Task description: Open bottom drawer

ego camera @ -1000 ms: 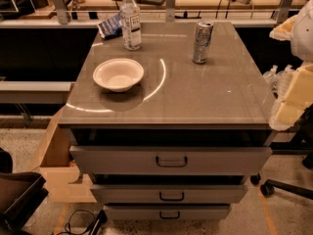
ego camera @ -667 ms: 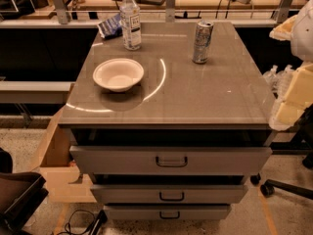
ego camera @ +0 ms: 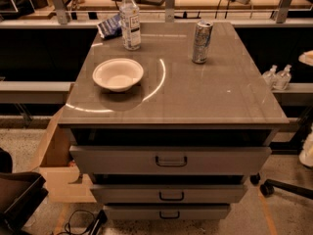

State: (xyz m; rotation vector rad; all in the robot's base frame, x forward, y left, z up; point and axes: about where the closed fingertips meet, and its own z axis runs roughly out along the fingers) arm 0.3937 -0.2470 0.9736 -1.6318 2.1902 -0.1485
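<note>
Approach step: bottom drawer unopened, gripper outside the frame, open and empty; next, reach and grasp the handle.

The bottom drawer, grey with a small dark loop handle, sits lowest, pushed in; gripper out of view.

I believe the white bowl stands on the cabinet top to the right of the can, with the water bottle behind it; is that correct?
Not quite. The camera view shows the white bowl to the left of the can, not the right. It does stand on the cabinet top, with the water bottle behind it. The bottom drawer looks shut, and the gripper is not in view.
</note>
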